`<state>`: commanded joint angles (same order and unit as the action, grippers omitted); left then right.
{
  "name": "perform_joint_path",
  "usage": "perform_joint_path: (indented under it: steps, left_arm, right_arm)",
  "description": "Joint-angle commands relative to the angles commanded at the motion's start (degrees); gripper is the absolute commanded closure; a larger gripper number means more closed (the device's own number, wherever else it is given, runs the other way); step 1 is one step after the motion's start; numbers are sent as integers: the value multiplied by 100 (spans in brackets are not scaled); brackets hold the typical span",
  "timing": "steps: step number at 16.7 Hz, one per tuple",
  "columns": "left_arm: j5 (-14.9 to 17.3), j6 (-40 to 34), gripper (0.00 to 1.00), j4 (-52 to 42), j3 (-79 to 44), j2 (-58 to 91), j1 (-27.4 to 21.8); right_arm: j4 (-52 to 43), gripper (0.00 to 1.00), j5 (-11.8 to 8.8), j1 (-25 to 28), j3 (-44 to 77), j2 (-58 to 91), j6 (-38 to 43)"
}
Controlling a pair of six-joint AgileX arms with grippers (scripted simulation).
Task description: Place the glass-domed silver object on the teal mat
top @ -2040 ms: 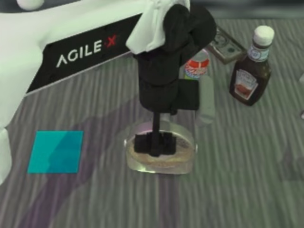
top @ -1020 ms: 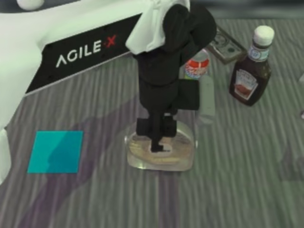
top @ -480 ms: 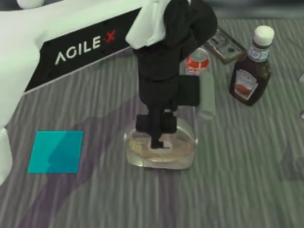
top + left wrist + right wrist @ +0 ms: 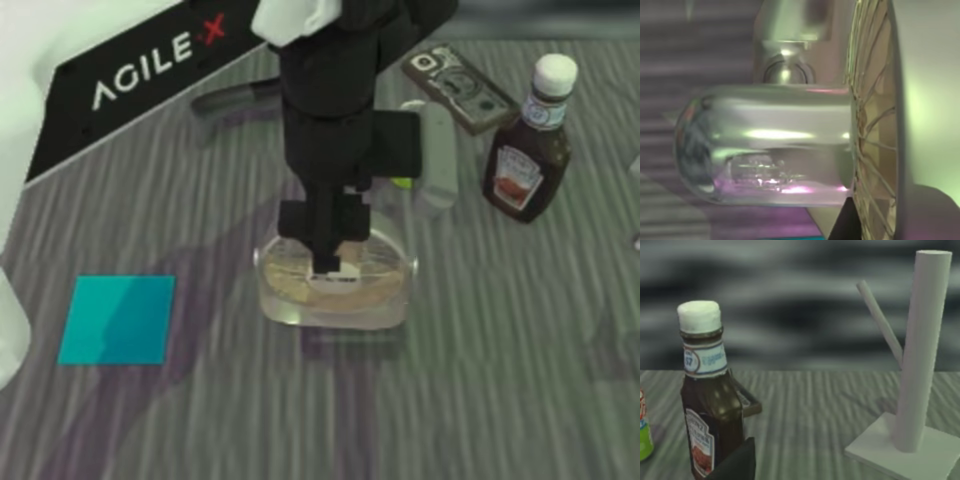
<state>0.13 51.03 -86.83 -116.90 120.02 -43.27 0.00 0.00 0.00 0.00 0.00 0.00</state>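
The left end effector (image 4: 328,262) pinches the clock (image 4: 335,285) from above, near the middle of the table (image 4: 500,400), so the arm can carry it. The teal mat (image 4: 117,319) lies bare at nine o'clock from the clock, well apart. At two o'clock stands a ketchup bottle (image 4: 527,140) with dark sauce inside. The right end effector is not seen.

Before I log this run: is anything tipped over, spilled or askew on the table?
Nothing stands out. The sauce bottle stands upright, the teal mat lies flat and bare, and the left gripper grips the glass-domed silver object.
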Motion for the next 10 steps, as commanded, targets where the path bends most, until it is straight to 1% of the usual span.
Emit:
perform_joint_path:
  steps: [3, 5, 7, 10]
  left_arm:
    - [-3, 22, 100, 21, 26, -24, -19]
    - [-3, 203, 100, 84, 231, -196, 186]
    - [-4, 563, 100, 206, 668, -526, 621]
    - [-7, 1324, 100, 454, 1683, -1195, 1607]
  right_arm:
    - [0, 0, 0, 0, 0, 0, 0]
    - [0, 0, 0, 0, 0, 0, 0]
    - [0, 0, 0, 0, 0, 0, 0]
    - [0, 0, 0, 0, 0, 0, 0]
